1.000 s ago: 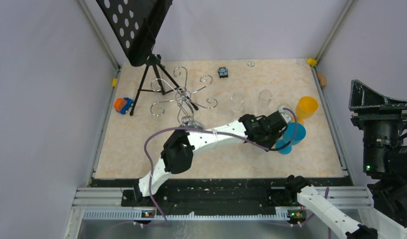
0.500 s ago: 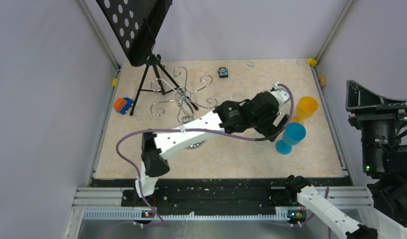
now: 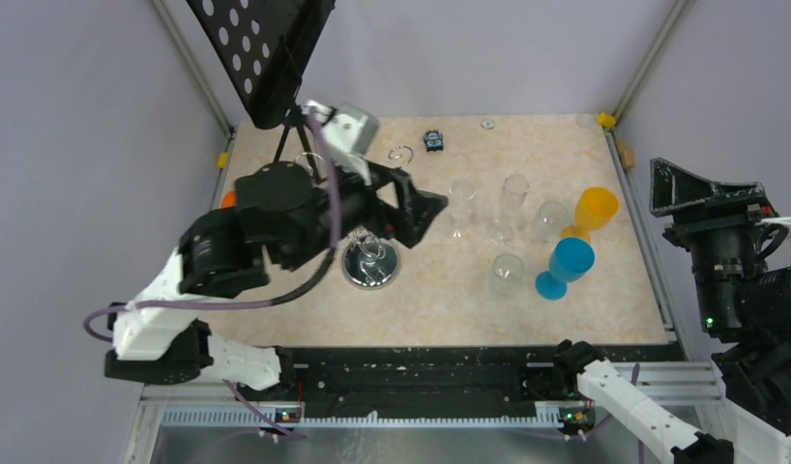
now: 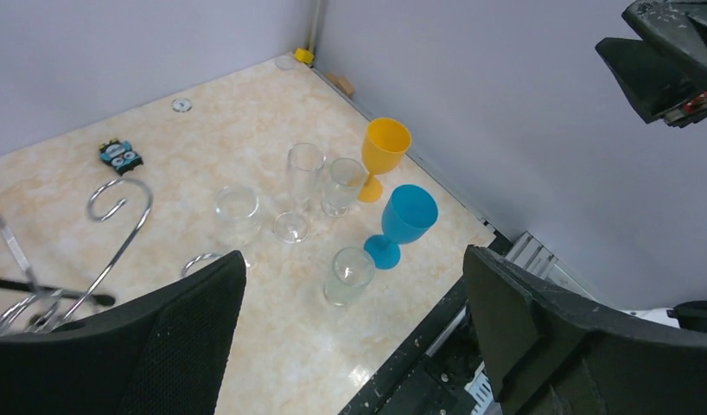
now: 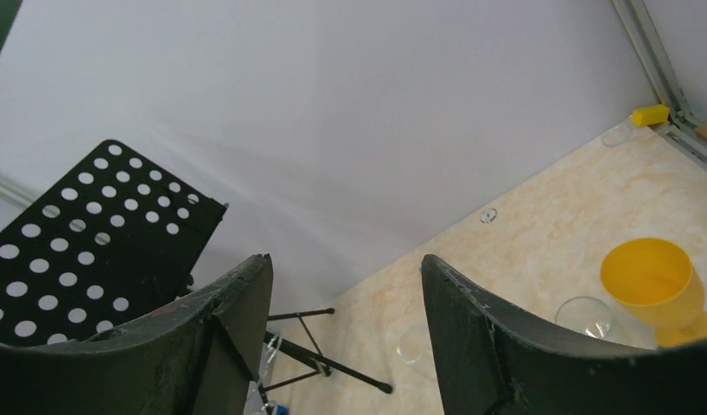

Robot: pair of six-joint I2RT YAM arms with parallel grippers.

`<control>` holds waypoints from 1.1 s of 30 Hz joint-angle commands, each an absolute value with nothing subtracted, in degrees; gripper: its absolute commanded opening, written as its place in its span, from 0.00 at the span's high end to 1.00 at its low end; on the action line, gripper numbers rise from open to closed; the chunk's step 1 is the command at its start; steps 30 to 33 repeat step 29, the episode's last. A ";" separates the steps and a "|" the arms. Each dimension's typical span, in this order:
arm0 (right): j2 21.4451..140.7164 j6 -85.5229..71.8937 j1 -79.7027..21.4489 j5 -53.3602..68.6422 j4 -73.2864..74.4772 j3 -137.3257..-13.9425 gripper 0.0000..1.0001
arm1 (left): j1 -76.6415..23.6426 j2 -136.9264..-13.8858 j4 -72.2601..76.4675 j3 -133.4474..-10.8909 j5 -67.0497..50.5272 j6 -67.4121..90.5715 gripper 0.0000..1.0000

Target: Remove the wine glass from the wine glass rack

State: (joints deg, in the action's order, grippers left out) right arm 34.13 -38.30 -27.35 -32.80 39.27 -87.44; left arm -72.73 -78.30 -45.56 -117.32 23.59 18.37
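Left wrist view: all glasses [image 4: 305, 173] seem set on the table [image 4: 246, 112], none seen on the rack [image 3: 370, 266]; left pincer [image 4: 352, 259], right pincer [image 5: 346, 259] are spread, empty.

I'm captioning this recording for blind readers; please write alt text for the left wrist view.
The left gripper, open and empty, frames a marbled tabletop where four clear glasses stand beside a blue goblet and a yellow goblet near the wall. Curled silver hooks of the wine glass rack show at left.
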 commanded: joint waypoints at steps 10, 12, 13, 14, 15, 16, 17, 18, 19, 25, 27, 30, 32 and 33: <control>37.66 -21.24 -27.57 -34.11 43.82 -96.50 0.09 | -74.62 -57.93 -49.76 -102.52 43.29 23.42 0.01; 38.56 -18.09 -27.58 -35.47 45.77 -99.27 0.08 | -74.69 -55.31 -50.52 -101.27 45.15 23.45 0.01; 38.80 -16.56 -27.53 -36.03 46.61 -100.52 0.08 | -74.63 -54.70 -51.03 -101.08 45.90 23.54 0.01; 38.90 -14.96 -27.58 -36.56 47.19 -101.62 0.08 | -74.62 -53.66 -51.52 -100.93 46.42 23.55 0.01; 38.74 -13.43 -27.54 -36.89 47.35 -102.41 0.07 | -74.62 -53.04 -52.03 -100.79 47.00 23.62 0.01; 38.51 -11.95 -27.56 -37.44 47.26 -102.94 0.07 | -74.62 -52.40 -52.53 -100.69 47.58 23.75 0.01; 37.97 -10.72 -27.53 -37.97 47.01 -103.36 0.07 | -74.63 -51.86 -53.04 -100.52 48.11 23.88 0.01; 37.30 -9.21 -27.57 -38.53 46.50 -103.48 0.06 | -74.62 -51.39 -53.33 -100.36 48.44 24.06 0.01; 36.68 -8.08 -27.56 -38.94 45.90 -103.45 0.06 | -74.62 -50.89 -53.44 -100.18 48.65 24.16 0.01; 33.81 -5.15 -27.53 -41.35 43.30 -103.62 0.06 | -74.62 -50.00 -53.37 -99.63 49.22 23.90 0.01; 33.64 -5.10 -27.54 -41.46 43.17 -103.71 0.06 | -74.62 -50.57 -53.53 -99.95 49.73 23.49 0.01; 33.67 -5.10 -27.57 -41.41 43.25 -103.63 0.06 | -74.62 -51.31 -53.59 -100.35 49.92 23.00 0.01; 33.67 -5.10 -27.57 -41.41 43.25 -103.63 0.06 | -74.62 -51.31 -53.59 -100.35 49.92 23.00 0.01; 33.67 -5.10 -27.57 -41.41 43.25 -103.63 0.06 | -74.62 -51.31 -53.59 -100.35 49.92 23.00 0.01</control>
